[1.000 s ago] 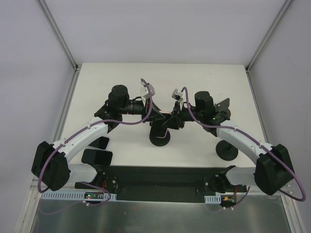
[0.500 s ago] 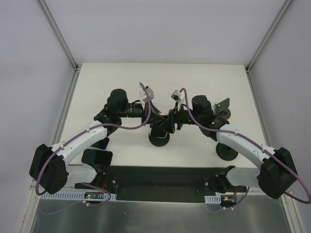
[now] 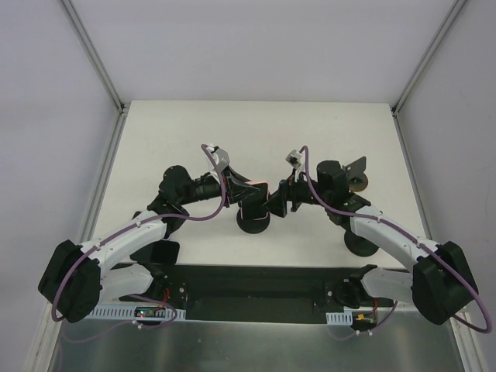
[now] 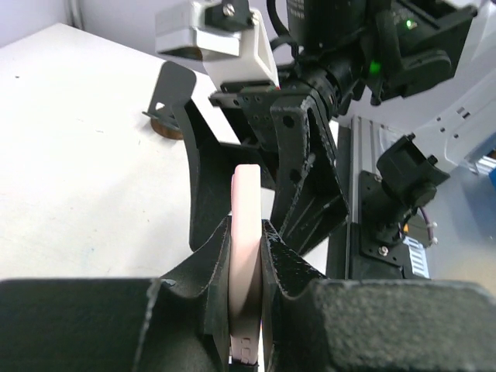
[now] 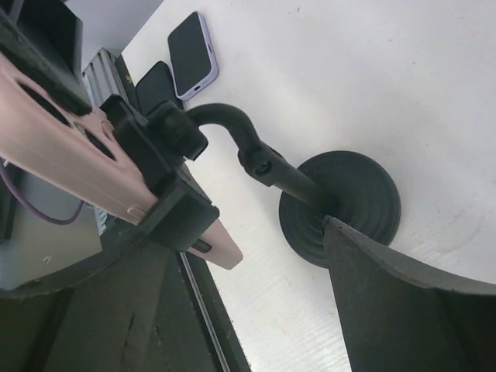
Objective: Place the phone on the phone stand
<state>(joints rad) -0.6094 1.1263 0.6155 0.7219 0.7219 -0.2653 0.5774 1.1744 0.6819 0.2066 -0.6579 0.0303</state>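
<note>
Two arms meet over the round-based phone stand (image 3: 254,225) near the middle of the table (image 3: 310,132). From above, dark arm parts and cables overlap so heavily there that the stand's head can't be picked out.

The left gripper (image 4: 246,234) is pinching the pink phone (image 4: 246,194) on its flat faces. Its wrist camera sees the phone edge-on, a thin pale strip rising above the stand. The phone's lower end is cut off at the bottom of that view.

The right gripper (image 3: 277,203) sits just right of the stand with its jaws spread wide and nothing between them. Only the inner faces of its fingers (image 5: 403,302) show, running out of the right wrist picture. Through the gap, the stand's curved neck climbs from the base to a black clamp head (image 5: 167,182) that presses against the phone's long side. Whether the phone is fully seated in that clamp I cannot tell. Its upper end runs out of frame, and a black part in the top left corner can't be identified.

Left of the stand, near the table's front edge, lie a lilac phone (image 5: 191,63) and a black phone (image 5: 155,87). From above, the left arm largely covers them. To the stand's right are a second round-based stand (image 3: 361,242) and, further back, a small plate stand (image 3: 355,169), both partly hidden by the right arm.
</note>
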